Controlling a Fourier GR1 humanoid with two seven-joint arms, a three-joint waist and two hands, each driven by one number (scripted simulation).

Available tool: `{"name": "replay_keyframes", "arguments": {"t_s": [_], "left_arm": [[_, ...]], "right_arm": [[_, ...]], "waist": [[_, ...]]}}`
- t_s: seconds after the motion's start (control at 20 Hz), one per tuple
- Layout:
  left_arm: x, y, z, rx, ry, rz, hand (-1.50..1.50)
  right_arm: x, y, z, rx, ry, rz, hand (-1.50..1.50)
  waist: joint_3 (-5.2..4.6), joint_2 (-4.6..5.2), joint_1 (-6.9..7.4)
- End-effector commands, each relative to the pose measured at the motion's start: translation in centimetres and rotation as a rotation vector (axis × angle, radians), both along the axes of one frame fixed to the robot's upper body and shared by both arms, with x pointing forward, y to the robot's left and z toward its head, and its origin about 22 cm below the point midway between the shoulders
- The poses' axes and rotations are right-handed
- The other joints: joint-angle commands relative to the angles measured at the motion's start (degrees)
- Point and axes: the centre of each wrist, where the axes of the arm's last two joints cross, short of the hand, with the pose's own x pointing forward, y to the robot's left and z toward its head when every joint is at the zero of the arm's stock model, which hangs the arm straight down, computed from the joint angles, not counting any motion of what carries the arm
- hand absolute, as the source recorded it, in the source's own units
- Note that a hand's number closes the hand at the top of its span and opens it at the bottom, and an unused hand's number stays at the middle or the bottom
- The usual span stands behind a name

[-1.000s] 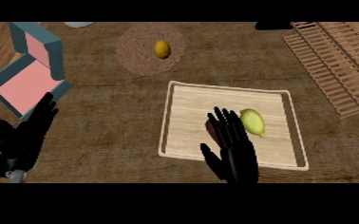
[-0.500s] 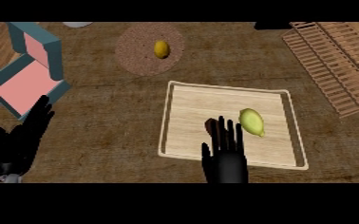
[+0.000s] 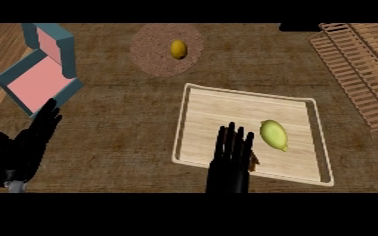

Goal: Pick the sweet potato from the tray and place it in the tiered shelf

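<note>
On wooden tray [image 3: 193,130], yellow-green fruit [image 3: 274,134], right robot hand [image 3: 230,155] beside

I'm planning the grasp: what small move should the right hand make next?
Probably lower and curl its fingers: the right hand is open over the tray, and only a brown sliver of the sweet potato shows beside it.

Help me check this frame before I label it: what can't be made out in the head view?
- Sweet potato: only a brown sliver shows on the tray; the right hand covers the rest.
- Slatted wooden rack: cut off by the right edge.
- Left hand: partly cut by the left edge.
- Dark object at the top: too little shows to identify.
</note>
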Motion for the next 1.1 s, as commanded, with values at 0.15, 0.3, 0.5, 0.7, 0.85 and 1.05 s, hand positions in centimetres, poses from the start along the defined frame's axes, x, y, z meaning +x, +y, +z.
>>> {"name": "replay_keyframes", "arguments": {"t_s": [0.15,0.3,0.5,0.7,0.85,1.05], "left_arm": [[0.2,-0.4,-0.1,-0.008,0.006,-0.018,0.0],[0.1,-0.5,0.8,-0.002,-0.001,-0.016,0.0],[0.8,-0.1,-0.1,0.007,-0.012,0.012,0.0],[0.2,-0.7,0.1,0.003,-0.019,-0.001,0.0],[0.3,2.2,-0.2,-0.014,0.009,-0.001,0.0],[1.1,0.6,1.5,0.019,-0.004,-0.016,0.0]], "right_arm": [[1.4,1.3,1.9,-0.093,0.051,-0.126,-1.5],[2.7,1.0,1.3,-0.113,0.045,-0.133,-1.5],[2.5,0.0,0.0,-0.1,0.056,-0.144,-1.5],[4.6,-1.0,-0.1,-0.106,0.032,-0.126,-1.5],[4.1,-2.1,0.6,-0.103,0.033,-0.096,-1.5],[5.5,-3.2,-0.9,-0.085,0.037,-0.108,-1.5]], "waist": [[0.14,0.15,0.55],[0.15,0.13,0.57],[0.13,0.17,-0.02],[0.15,0.13,0.25],[0.13,0.13,0.07],[0.16,0.13,0.2]]}}
